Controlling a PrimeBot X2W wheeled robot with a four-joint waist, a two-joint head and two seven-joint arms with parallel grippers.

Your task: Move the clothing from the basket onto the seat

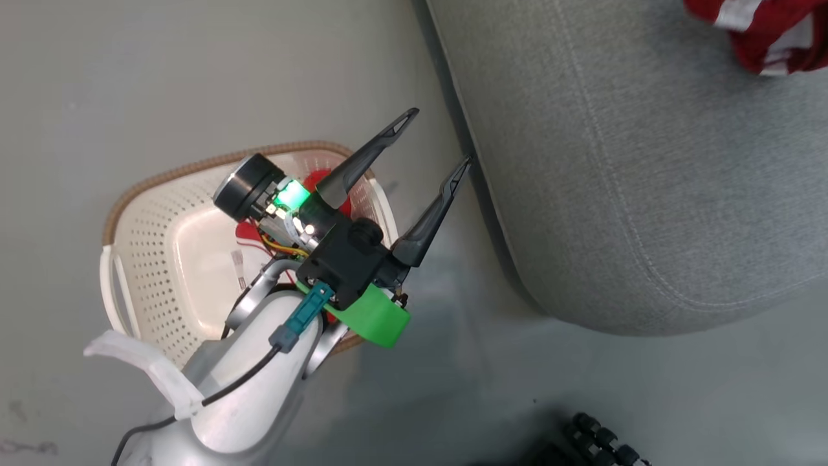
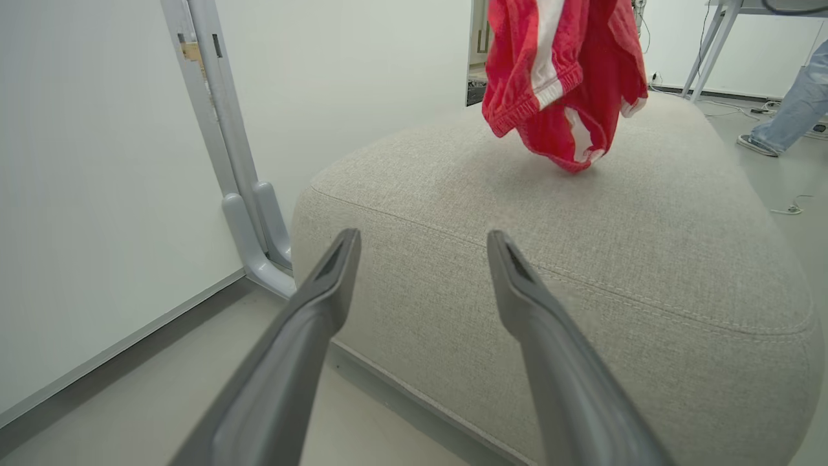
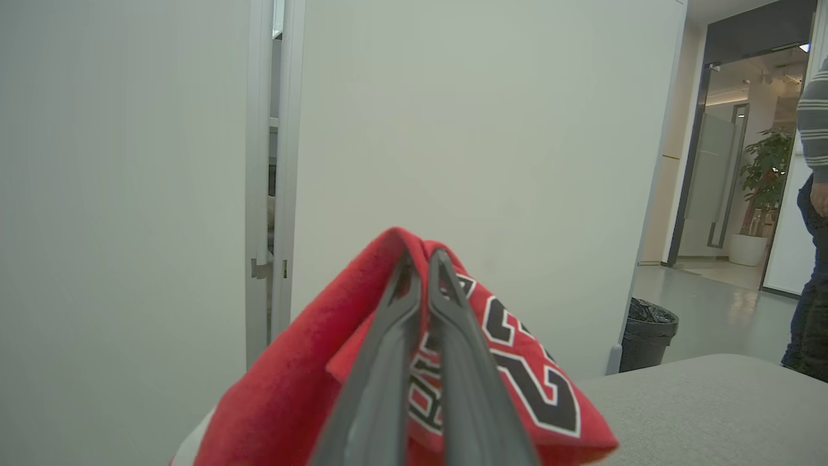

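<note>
My right gripper (image 3: 424, 257) is shut on a red garment (image 3: 511, 375) printed with a black and white "23". In the left wrist view that garment (image 2: 563, 71) hangs bunched over the grey seat (image 2: 582, 226), its lowest fold at or just above the cushion. In the head view it shows at the top right (image 1: 763, 32) over the seat (image 1: 614, 162). My left gripper (image 1: 438, 138) is open and empty above the basket (image 1: 162, 178), fingers pointing at the seat's edge. More red clothing (image 1: 249, 230) lies in the basket, mostly hidden under my left wrist.
The basket stands on the grey floor just left of the seat. A white wall and a metal door frame (image 2: 213, 116) lie beyond. A black bin (image 3: 647, 333) stands past the seat. A person (image 3: 815, 194) stands at the right, a leg (image 2: 792, 97) near table legs.
</note>
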